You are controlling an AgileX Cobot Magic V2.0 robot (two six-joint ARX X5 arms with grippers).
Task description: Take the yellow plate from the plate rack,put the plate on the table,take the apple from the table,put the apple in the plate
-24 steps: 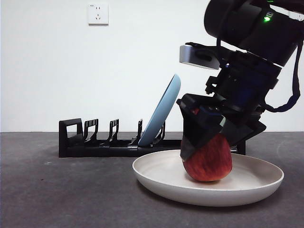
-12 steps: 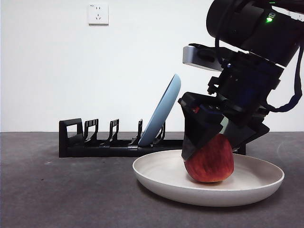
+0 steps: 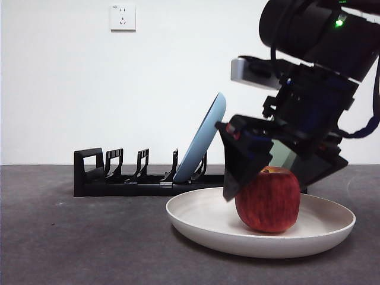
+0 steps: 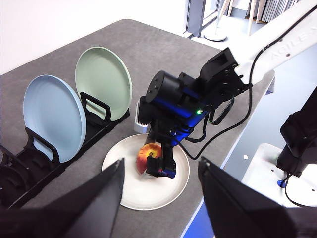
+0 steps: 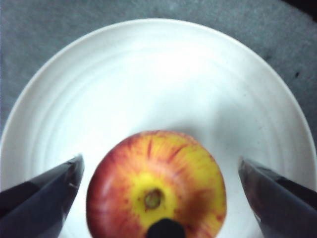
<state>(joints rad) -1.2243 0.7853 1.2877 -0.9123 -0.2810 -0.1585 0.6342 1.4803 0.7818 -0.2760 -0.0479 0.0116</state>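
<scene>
The apple point(image 3: 268, 199) sits in the yellow plate point(image 3: 196, 221), right gripper point(image 5: 158, 198) fingers spread apart beside it.

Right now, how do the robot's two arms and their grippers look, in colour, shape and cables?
The right gripper has two black wedge-shaped jaws under a bulky black wrist with a lit green light, a grey camera box and a looping black cable. The left wrist view shows blue parts on it and a white arm link with grey lettering. The left gripper shows only two broad black tapering jaws.
</scene>
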